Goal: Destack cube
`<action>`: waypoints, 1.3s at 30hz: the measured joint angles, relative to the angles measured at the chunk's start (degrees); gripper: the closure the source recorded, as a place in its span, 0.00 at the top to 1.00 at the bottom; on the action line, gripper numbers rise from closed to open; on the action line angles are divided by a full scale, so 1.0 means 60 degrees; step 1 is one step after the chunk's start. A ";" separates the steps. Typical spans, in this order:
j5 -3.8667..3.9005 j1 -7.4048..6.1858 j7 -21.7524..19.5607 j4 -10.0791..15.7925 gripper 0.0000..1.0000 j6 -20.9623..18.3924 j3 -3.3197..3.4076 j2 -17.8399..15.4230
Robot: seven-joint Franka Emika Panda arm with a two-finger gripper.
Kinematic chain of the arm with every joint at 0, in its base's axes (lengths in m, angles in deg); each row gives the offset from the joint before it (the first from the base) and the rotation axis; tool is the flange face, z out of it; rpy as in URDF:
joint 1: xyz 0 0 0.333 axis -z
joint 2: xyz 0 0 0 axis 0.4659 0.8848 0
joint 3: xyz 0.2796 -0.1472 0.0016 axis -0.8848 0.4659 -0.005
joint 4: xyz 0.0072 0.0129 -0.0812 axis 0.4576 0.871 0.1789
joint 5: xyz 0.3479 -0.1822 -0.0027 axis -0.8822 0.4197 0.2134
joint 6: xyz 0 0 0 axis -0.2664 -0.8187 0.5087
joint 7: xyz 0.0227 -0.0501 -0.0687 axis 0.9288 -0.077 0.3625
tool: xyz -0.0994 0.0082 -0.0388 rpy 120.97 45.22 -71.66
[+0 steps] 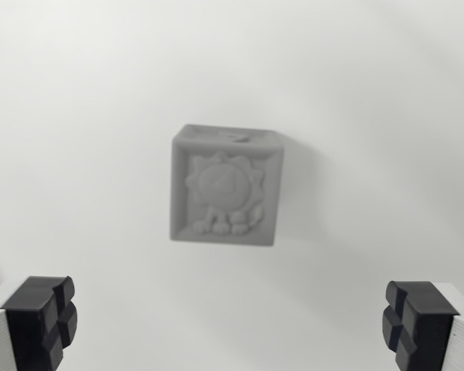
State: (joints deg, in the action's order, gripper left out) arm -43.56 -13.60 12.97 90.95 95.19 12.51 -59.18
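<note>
The gray cube (225,185) with a lion picture sits on the white table (77,116), at 12 o'clock from the gripper (230,325), whose black fingers (40,321) are wide apart.

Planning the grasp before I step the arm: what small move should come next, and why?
Probably ease forward toward the grey cube. The tool is open, its black pads wide at the bottom corners, and the cube sits ahead of them, not yet between them.

Grey cube (226,187) sitting on white surface (77,116), embossed lion face showing, gripper (230,325) hovering spread wide, fingers (42,321) well apart from it.
</note>
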 joint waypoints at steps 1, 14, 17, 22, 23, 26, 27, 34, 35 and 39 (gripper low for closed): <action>0.0001 0.0000 -0.0001 -0.0002 1.00 -0.0077 0.0001 -0.0073; 0.0030 -0.0002 -0.0017 -0.0200 1.00 -0.1064 0.0012 -0.0860; 0.0039 -0.0002 -0.0021 -0.0300 1.00 -0.1332 0.0014 -0.1031; 0.0052 -0.0002 -0.0027 -0.0447 1.00 -0.1698 0.0016 -0.1249; 0.0054 -0.0002 -0.0028 -0.0486 1.00 -0.1784 0.0016 -0.1294; 0.0058 -0.0002 -0.0032 -0.0590 1.00 -0.2010 0.0017 -0.1416; 0.0060 -0.0002 -0.0033 -0.0628 1.00 -0.2086 0.0018 -0.1451; 0.0069 -0.0002 -0.0039 -0.0895 1.00 -0.2569 0.0021 -0.1670; 0.0070 -0.0002 -0.0040 -0.0936 1.00 -0.2626 0.0021 -0.1691; 0.0073 -0.0002 -0.0044 -0.1067 1.00 -0.2847 0.0023 -0.1774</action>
State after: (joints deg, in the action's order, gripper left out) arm -43.12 -13.61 12.71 84.54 78.11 12.65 -69.83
